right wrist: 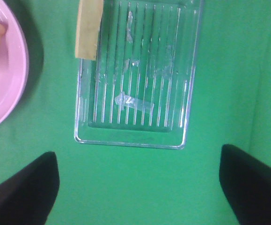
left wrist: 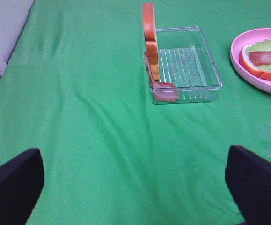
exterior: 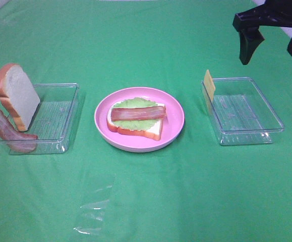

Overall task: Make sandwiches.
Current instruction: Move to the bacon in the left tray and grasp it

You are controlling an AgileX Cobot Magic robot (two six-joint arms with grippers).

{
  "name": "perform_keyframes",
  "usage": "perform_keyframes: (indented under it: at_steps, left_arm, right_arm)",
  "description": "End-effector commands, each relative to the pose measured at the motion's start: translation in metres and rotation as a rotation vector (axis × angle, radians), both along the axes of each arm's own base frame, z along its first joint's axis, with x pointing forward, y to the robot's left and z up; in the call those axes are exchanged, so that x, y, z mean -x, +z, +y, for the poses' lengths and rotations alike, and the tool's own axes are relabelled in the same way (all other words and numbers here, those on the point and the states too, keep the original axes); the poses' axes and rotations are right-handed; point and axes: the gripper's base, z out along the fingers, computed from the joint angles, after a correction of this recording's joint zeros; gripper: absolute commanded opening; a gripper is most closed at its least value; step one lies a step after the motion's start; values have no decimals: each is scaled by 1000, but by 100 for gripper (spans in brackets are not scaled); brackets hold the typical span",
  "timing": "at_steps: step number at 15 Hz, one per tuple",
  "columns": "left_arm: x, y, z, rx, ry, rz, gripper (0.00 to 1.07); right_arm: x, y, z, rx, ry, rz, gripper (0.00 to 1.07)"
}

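Work surface: green cloth (exterior: 146,201), wrinkled, covering the whole table. Centre: round pink plate (exterior: 175,120) holding the part-built sandwich, made up of a lower bread slice (exterior: 151,131), white with orange-brown crust and lying flat; a lettuce leaf (exterior: 135,103) spread on that slice; and a bacon strip (exterior: 137,112) laid lengthwise across the leaf. No upper slice or cheese is on the stack. To the left of the plate: left tray (exterior: 60,113), clear ribbed plastic, with a second bread slice (exterior: 20,96) standing on edge and leaning at its outer end, and a second bacon strip (exterior: 7,132) draped over the tray's near outer corner just beside that slice. To the right of the plate: right tray (exterior: 246,113), same make, with a yellow cheese square (exterior: 209,84) propped upright against the wall nearest the plate; a small scrap of clear film lies on its floor. Loose item: film scrap (exterior: 93,217) on the cloth at the front, apart from the plate. Right gripper (exterior: 269,56): raised above the far side of the right tray, jaws spread wide, holding nothing. Left gripper (left wrist: 134,159): seen in its wrist view only, well apart from the left tray, fingers set wide with bare cloth between them, holding nothing.
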Motion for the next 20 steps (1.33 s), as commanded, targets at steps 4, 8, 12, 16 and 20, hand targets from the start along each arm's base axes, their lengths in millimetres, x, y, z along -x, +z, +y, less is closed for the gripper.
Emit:
perform_keyframes:
  at_steps: [4,8,12,16,20]
  left_arm:
    - [2,-1,0,6,-2,-16,98]
    - [2,-1,0,6,-2,-16,98]
    - [2,-1,0,6,-2,-16,98]
    - [2,-1,0,6,-2,-16,98]
    - [2,-1,0,6,-2,-16,98]
  right_arm:
    - [39,17,-8,-10,0,46,89]
    - [92,25,-18,-20,0,36,88]
    - [144,22,-29,-31,5,-23,88]
    - [203,17,-42,-48,9,-106,88]
    - [249,10,-51,-64,10,-185,88]
